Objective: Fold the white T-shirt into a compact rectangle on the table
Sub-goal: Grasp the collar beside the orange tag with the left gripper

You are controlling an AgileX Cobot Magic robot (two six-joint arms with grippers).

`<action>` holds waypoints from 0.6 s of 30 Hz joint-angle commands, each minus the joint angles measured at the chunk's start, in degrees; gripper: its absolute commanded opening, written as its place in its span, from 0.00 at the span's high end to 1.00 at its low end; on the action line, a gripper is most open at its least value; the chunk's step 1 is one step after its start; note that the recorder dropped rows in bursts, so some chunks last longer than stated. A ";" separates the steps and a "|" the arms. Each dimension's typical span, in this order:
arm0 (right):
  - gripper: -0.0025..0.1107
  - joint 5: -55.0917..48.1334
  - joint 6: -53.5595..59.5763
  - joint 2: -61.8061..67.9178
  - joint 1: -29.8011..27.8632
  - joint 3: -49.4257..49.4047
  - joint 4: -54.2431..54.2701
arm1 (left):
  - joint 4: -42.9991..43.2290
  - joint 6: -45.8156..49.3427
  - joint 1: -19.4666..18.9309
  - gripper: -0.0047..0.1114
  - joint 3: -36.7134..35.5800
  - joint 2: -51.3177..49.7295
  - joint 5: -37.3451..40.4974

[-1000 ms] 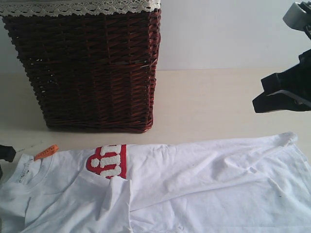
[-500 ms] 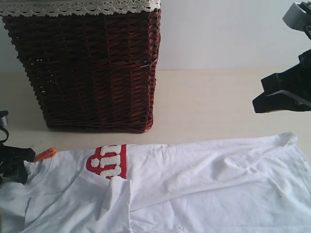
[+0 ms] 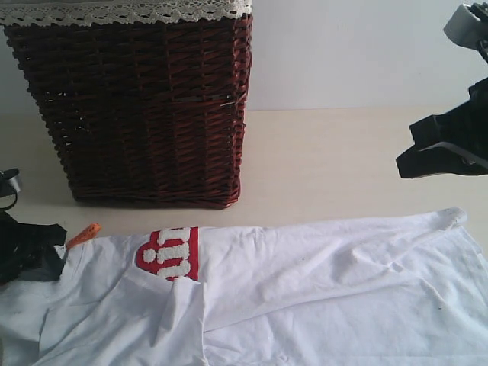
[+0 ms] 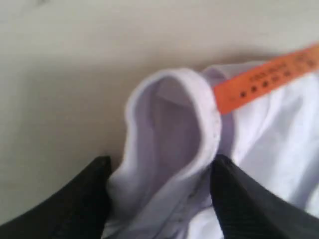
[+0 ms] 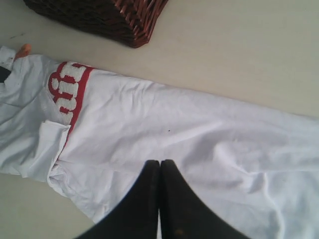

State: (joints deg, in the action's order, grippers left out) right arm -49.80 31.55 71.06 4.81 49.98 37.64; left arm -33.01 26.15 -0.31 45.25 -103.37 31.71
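The white T-shirt [image 3: 305, 290] lies spread on the table [image 3: 328, 168], with a sleeve folded in over its front. Its red-outlined lettering [image 3: 169, 255] faces up, and the orange neck tag [image 3: 82, 235] sticks out at the left. My left gripper [image 3: 46, 255] is at the collar. In the left wrist view its jaws [image 4: 160, 159] stand open, with the bunched collar of the T-shirt [image 4: 169, 114] between them and the tag [image 4: 264, 79] just beyond. My right gripper [image 3: 402, 168] hangs shut above the table at the right. The right wrist view shows it [image 5: 160, 163] over the T-shirt [image 5: 199, 134], holding nothing.
A dark wicker basket [image 3: 145, 107] with white lace trim stands at the back left, close behind the collar. It also shows in the right wrist view as the basket [image 5: 109, 15]. Bare table lies between the basket and the right arm.
My left gripper has moved in from the left edge onto the collar, and the orange tag has tipped upward. The right gripper has not moved.
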 commanded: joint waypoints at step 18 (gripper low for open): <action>0.98 -0.22 0.29 -0.42 -0.14 0.17 -0.34 | -23.55 17.29 -0.67 0.46 -1.73 -1.28 9.94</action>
State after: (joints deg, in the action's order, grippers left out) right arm -49.94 31.55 71.06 4.81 49.98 37.64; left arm -51.61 39.21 -0.42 43.89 -104.45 38.26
